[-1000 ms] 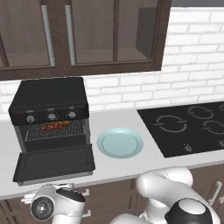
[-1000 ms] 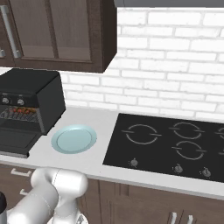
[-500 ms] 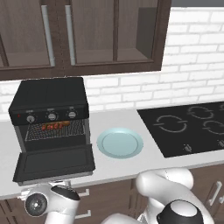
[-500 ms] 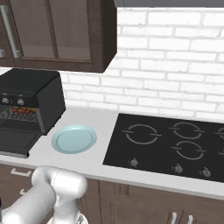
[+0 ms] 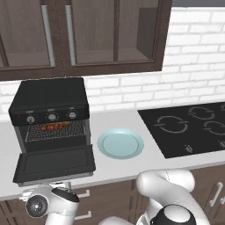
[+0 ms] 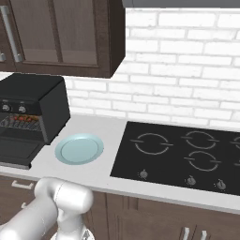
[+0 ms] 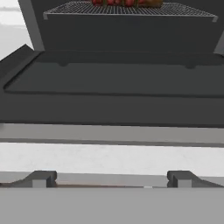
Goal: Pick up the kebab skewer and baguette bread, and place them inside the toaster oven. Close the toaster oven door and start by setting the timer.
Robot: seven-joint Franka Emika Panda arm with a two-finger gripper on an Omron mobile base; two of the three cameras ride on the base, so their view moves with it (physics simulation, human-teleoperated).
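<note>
The black toaster oven stands at the counter's left with its door folded down flat. On the wire rack inside lies the kebab skewer with its red chunks. A golden-brown baguette bread end shows beside it at the top edge of the hand view. My gripper is open and holds nothing. It sits low in front of the door's grey front edge, facing into the oven. From the right base view the oven is at the far left.
A pale blue plate lies on the counter right of the oven, bare. The black cooktop fills the counter's right side. Dark wall cabinets hang above, and a white brick wall runs behind.
My hand has drifted slightly left in front of the open door. The oven, the food and the plate have not moved.
</note>
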